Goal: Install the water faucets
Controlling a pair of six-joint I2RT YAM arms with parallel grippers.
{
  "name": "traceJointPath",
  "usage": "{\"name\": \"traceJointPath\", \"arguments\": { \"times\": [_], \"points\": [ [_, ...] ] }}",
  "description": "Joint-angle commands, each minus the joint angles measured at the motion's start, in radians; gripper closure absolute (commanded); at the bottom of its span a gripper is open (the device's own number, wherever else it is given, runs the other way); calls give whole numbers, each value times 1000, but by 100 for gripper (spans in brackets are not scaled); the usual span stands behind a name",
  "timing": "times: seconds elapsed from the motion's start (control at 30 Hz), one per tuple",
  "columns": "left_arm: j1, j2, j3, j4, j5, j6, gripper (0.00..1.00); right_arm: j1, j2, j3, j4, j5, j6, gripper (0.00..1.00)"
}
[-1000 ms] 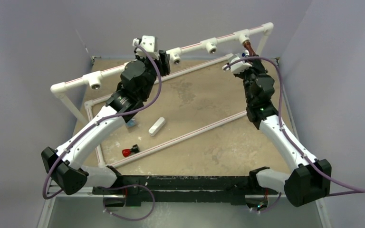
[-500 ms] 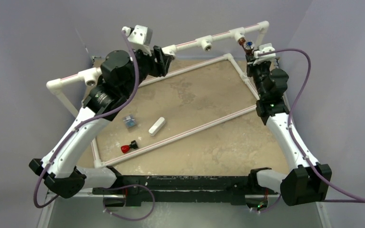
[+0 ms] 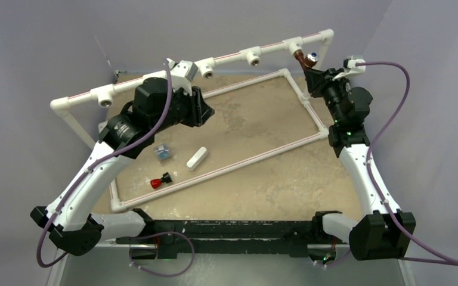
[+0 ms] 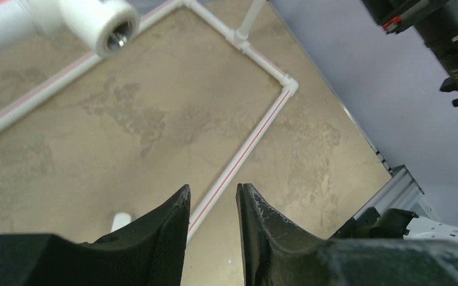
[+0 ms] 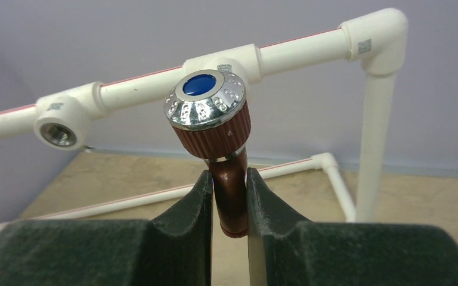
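My right fingers [image 5: 206, 190] are clenched on the faucet [image 5: 212, 119], pinching its brown neck just under the chrome knob. That puts it in the upper right of the overhead view, right up against the end tee [image 5: 238, 59] of the raised pipe [image 5: 310, 46]. My left fingers [image 4: 179, 208] stand slightly parted with nothing between them, hanging over the desk [image 3: 256, 131] left of centre. As I judge it, one faucet is at its tee but not proven seated. Its threaded end is hidden behind the knob and my own fingers, so I can't tell if it has bitten. Three open tees [image 3: 251, 57] wait along the pipe. A red piece [image 3: 160, 182] lies on the desk at lower left, maybe another faucet, but it's too small to tell.
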State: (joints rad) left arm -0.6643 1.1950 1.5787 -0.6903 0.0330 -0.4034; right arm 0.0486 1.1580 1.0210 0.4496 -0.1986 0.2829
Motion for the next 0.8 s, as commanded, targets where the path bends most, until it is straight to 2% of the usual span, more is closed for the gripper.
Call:
{"name": "traceJointPath", "arguments": {
  "times": [0.0, 0.1, 0.2, 0.27, 0.6, 0.77],
  "points": [
    [0, 23, -44, -91, -75, -61, 73, 13, -59, -5, 99, -107, 267, 100],
    [57, 51, -89, -75, -124, -54, 80, 13, -99, -32, 101, -87, 307, 100],
    [193, 64, -132, -19, -51, -48, 89, 13, -155, -69, 101, -56, 326, 100],
    [246, 83, -134, 13, -53, -35, 91, 13, -185, -96, 98, -46, 341, 100],
    [319, 281, 54, 30, -115, 23, 98, 13, -378, -216, 27, 61, 395, 100],
    [330, 402, 181, 19, -68, 76, 100, 13, -457, -262, -6, 116, 423, 100]
  ]
}}
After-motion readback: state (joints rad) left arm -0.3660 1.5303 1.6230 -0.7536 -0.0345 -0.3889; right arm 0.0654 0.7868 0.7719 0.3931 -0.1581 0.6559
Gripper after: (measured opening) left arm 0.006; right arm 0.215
